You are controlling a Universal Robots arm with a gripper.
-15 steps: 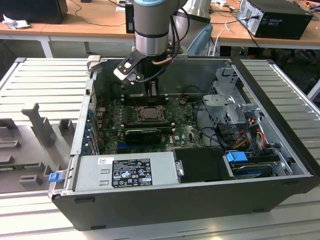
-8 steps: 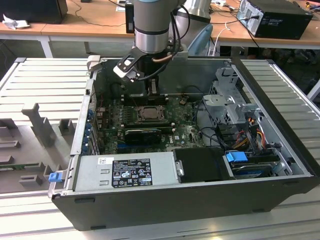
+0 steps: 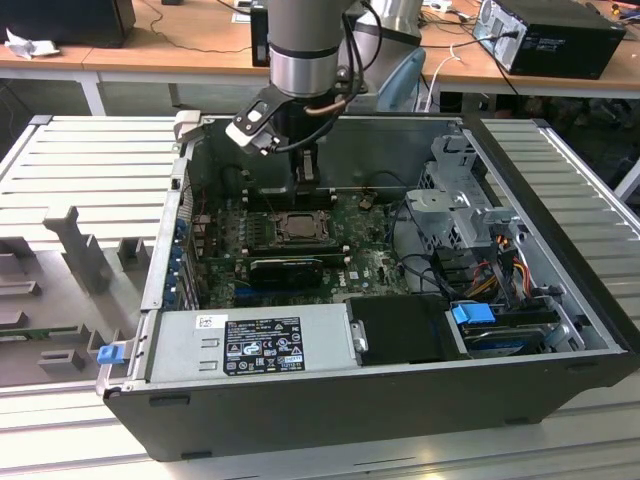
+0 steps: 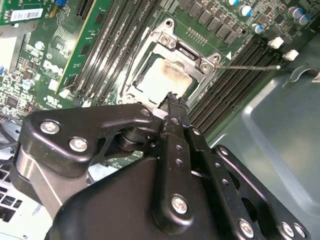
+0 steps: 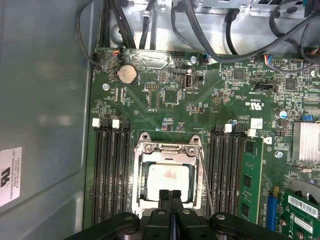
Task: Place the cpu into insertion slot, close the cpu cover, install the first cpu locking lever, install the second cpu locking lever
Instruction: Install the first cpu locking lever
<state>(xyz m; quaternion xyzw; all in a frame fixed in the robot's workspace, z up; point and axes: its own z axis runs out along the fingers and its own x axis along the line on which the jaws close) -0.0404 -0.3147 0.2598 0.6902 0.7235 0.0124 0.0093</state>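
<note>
The cpu (image 5: 167,181), a pale square chip with a brownish smear, lies in the insertion slot (image 3: 297,228) on the green board. The silvery cpu cover (image 5: 169,148) lies flat around it, and the chip shows through its window in both wrist views. A thin metal locking lever (image 4: 250,67) sticks out from one socket corner over the memory slots; a second one is the thin rod (image 5: 206,182) beside the cover. My gripper (image 5: 170,193) is shut with nothing between its fingers. Its tips (image 4: 173,98) hang just above the cover's edge, and the gripper (image 3: 307,182) stands over the socket's far side.
Long black memory slots (image 5: 111,175) flank the socket on both sides. A green memory module (image 5: 251,180) stands in one. The open computer case has a grey power supply (image 3: 255,345) at the front, a drive cage (image 3: 465,215) at the exterior view's right, and cables (image 5: 200,30).
</note>
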